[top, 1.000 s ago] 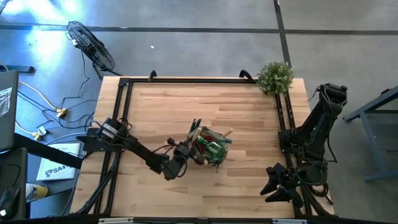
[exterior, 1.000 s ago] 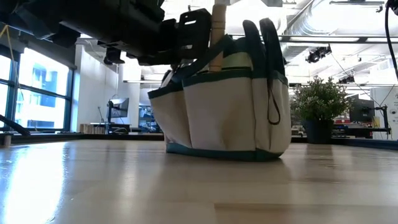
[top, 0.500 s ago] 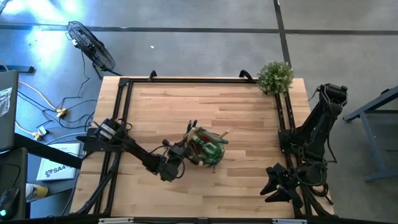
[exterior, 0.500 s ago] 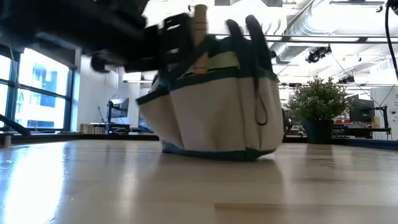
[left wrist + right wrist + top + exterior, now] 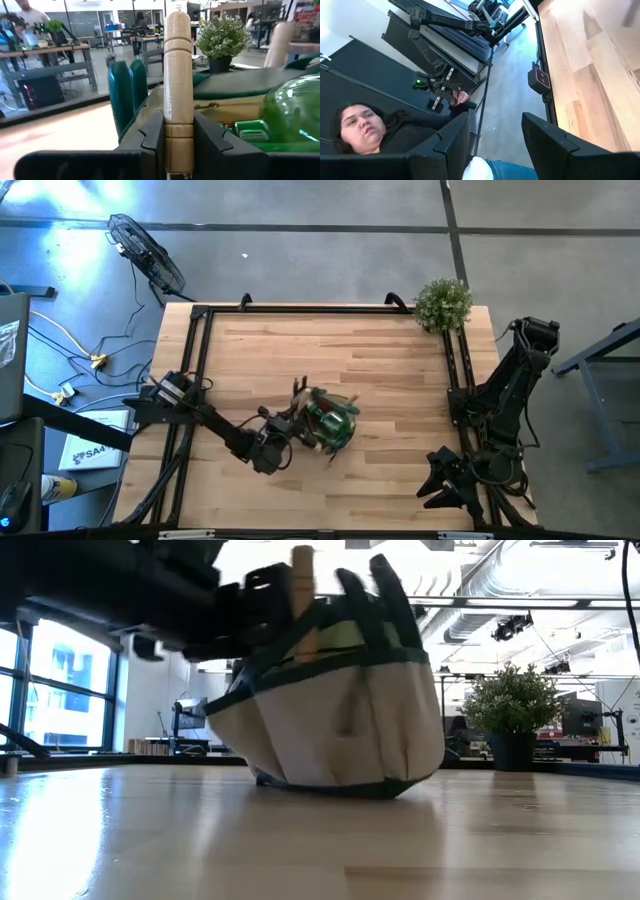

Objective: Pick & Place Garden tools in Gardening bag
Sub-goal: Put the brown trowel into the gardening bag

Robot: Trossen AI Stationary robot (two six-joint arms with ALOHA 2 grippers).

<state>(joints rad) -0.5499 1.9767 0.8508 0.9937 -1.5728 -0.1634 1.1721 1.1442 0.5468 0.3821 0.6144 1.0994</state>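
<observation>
Gripping wooden trowel handle (image 5: 178, 85) between left jaws.

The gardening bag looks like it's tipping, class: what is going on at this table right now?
The left end effector is shut on a wooden tool handle standing in the gardening bag, near the middle of the table. The bag leans, lifted on one side. A green spray bottle sits inside it. The right end effector waits open just inside the table's right edge. A potted plant stands at the far right corner.
</observation>
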